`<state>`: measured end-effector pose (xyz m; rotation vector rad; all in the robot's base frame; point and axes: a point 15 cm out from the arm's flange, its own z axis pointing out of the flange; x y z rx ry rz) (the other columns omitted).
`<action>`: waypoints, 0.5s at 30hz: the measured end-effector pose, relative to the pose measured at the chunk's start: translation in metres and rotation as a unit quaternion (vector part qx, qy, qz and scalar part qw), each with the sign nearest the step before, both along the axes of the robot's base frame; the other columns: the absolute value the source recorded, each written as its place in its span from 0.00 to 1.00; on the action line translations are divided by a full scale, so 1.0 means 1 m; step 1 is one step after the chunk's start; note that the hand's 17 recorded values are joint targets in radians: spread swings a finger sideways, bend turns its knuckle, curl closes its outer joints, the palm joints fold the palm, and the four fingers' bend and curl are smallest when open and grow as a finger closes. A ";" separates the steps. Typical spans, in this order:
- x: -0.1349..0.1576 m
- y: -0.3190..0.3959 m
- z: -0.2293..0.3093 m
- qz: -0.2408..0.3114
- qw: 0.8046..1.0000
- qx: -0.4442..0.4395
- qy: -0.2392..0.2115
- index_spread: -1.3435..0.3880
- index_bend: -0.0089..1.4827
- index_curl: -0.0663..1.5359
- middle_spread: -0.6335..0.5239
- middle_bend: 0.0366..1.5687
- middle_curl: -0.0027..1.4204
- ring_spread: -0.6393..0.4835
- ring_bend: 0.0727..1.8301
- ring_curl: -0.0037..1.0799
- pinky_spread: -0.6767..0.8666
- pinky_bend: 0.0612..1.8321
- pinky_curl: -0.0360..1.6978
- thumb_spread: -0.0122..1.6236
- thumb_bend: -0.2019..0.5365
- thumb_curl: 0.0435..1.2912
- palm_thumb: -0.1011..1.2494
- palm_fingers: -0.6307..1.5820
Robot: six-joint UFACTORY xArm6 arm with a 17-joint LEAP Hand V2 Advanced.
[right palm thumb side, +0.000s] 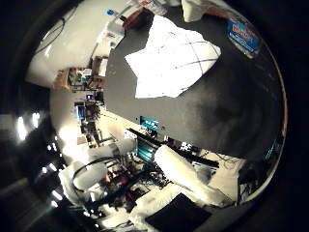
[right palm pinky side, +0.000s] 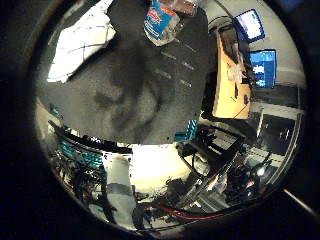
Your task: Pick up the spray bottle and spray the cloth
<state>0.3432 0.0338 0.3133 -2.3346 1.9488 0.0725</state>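
The spray bottle (right palm pinky side: 165, 20) is clear with a blue and red label and stands on the dark table (right palm pinky side: 140, 90). The white cloth (right palm thumb side: 174, 58) has thin grid lines and lies spread and rumpled on the same table, a short way from the bottle. The thumb side view also shows the bottle's label (right palm thumb side: 243, 35) beyond the cloth. My right hand is well above the table, away from both things. Neither view shows whether it is open or shut.
The white arm (right palm thumb side: 183, 169) reaches in over the table's near edge. A wooden desk (right palm pinky side: 235, 80) with lit monitors (right palm pinky side: 262, 65) stands beside the table. Shelves and lab clutter (right palm thumb side: 92, 92) surround it.
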 end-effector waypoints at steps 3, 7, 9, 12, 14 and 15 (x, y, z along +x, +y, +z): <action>-0.003 -0.001 0.009 -0.004 1.000 0.004 -0.011 0.55 0.17 0.27 0.62 0.10 0.21 0.75 0.06 0.13 0.70 0.08 0.21 0.74 0.25 0.19 0.48 0.32; -0.006 -0.002 0.023 -0.014 0.999 0.016 -0.031 0.55 0.15 0.27 0.62 0.10 0.21 0.75 0.06 0.13 0.70 0.09 0.21 0.74 0.25 0.19 0.48 0.32; -0.007 -0.008 0.029 -0.020 0.999 0.016 -0.039 0.55 0.14 0.27 0.62 0.10 0.21 0.75 0.06 0.13 0.70 0.09 0.21 0.74 0.25 0.19 0.48 0.31; -0.008 -0.021 0.033 -0.038 0.998 0.015 -0.046 0.56 0.12 0.25 0.63 0.10 0.21 0.75 0.07 0.14 0.70 0.11 0.22 0.74 0.25 0.19 0.47 0.31; -0.011 -0.030 0.035 -0.049 0.998 0.014 -0.045 0.57 0.11 0.24 0.64 0.10 0.21 0.75 0.07 0.16 0.71 0.12 0.22 0.74 0.25 0.19 0.47 0.30; -0.012 -0.035 0.036 -0.054 0.997 0.014 -0.046 0.57 0.11 0.23 0.64 0.10 0.21 0.75 0.07 0.16 0.71 0.13 0.22 0.74 0.25 0.19 0.46 0.30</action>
